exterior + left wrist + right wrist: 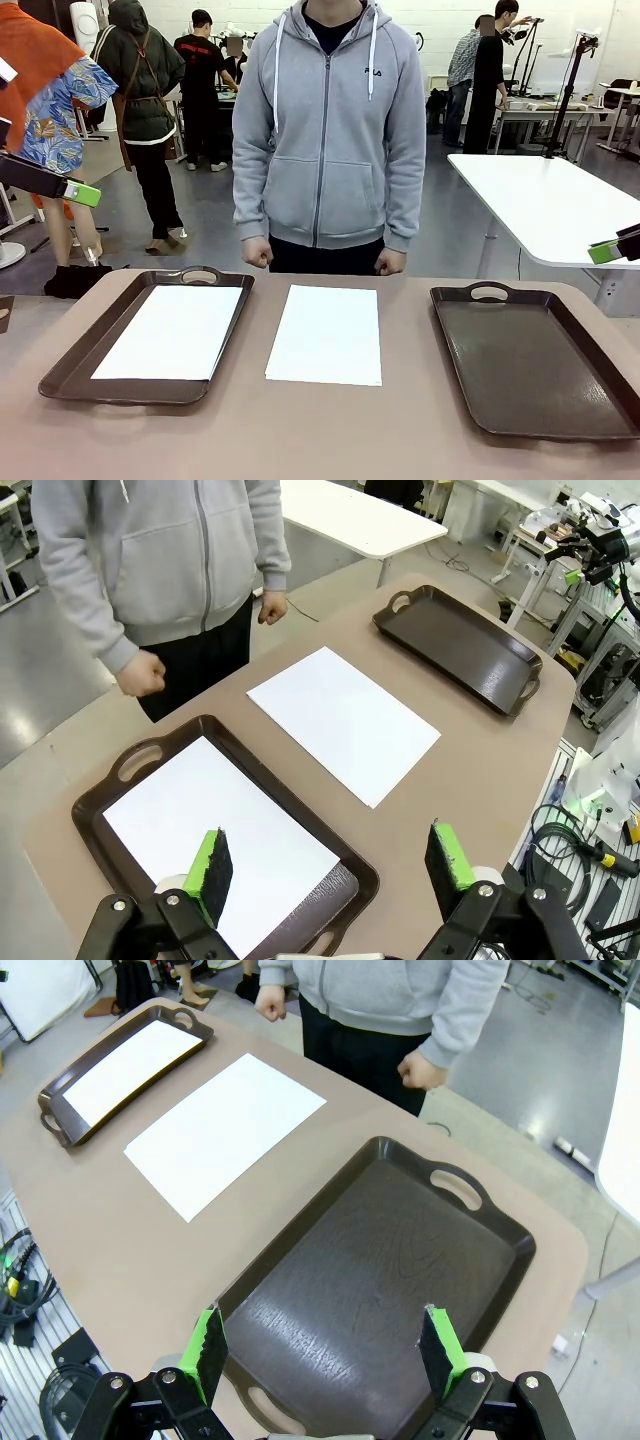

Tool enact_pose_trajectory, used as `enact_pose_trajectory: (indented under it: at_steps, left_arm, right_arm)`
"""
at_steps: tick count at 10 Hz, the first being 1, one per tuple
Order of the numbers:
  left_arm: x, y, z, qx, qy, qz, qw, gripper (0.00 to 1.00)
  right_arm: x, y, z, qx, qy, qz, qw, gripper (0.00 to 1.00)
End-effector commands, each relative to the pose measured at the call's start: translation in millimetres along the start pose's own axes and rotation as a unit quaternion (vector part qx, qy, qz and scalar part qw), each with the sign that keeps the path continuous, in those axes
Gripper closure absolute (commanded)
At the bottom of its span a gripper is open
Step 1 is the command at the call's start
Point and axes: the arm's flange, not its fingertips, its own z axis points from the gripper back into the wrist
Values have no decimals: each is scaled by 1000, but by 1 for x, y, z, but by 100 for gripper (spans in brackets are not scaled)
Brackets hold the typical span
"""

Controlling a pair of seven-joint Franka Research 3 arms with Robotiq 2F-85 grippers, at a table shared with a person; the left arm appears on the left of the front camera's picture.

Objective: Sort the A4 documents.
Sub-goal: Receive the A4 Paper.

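- From my remote seat, I see bare tabletop (405, 340) on both sides of the middle sheet (325, 333), one strip toward the left tray (60, 378) and one toward the right tray (445, 310).
- The right tray's floor lies bare, but its raised rim and handles fence it.
- The left tray's rim walls in the sheet (170, 330) lying inside.
- At the far edge, one fist (257, 252) and the other fist (390, 262) hang just behind the middle sheet.
- The left gripper (328, 835) and right gripper (322, 1313) hover high, jaws wide, with clear air beneath them.
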Motion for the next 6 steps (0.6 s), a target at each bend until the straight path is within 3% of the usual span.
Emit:
enact_pose_trajectory:
  at_steps: [1, 6]
  left_arm:
    - [0, 0, -1, -3, 1, -3, 1000, 0]
    - [0, 0, -1, -3, 1, -3, 1000, 0]
  right_arm:
    - [0, 0, -1, 5, -2, -1, 1000, 0]
    - [0, 0, -1, 5, -2, -1, 1000, 0]
